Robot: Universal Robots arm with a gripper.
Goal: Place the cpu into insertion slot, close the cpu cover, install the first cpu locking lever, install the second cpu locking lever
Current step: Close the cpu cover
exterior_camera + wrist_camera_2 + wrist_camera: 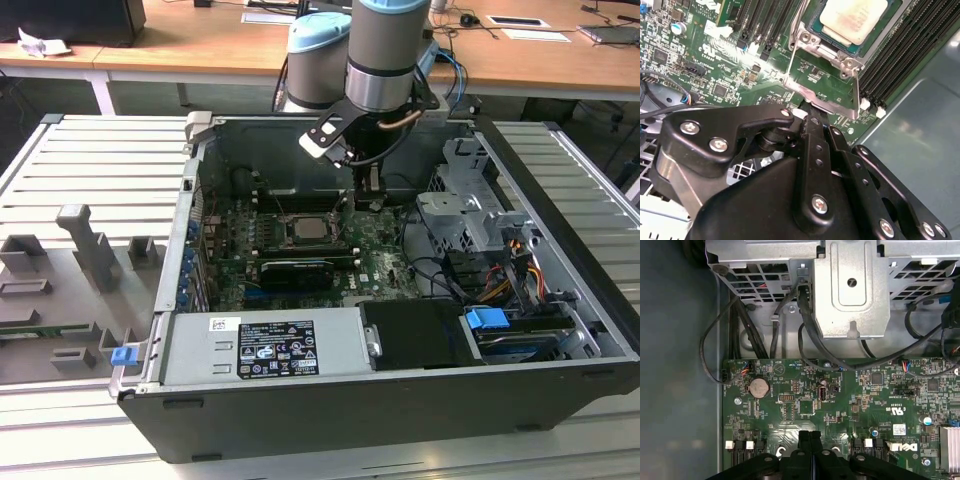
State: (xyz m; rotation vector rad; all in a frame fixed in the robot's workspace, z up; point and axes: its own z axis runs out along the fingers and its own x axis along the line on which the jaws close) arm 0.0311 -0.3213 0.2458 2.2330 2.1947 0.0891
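We have the fingers (804, 440) pressed together low over the board, while the cpu (852, 20) sits in its slot with the cpu cover (849, 64) still open, just beside them toward the exterior view's left.

In the second wrist view the cpu (852, 20) is cut off by the picture's edge, but the open cpu cover beside it is in view. The gripper (807, 117) hides the board just beside the cpu (whether it touches the cover cannot be told). In the exterior view the cover beside the cpu is too small to make out.
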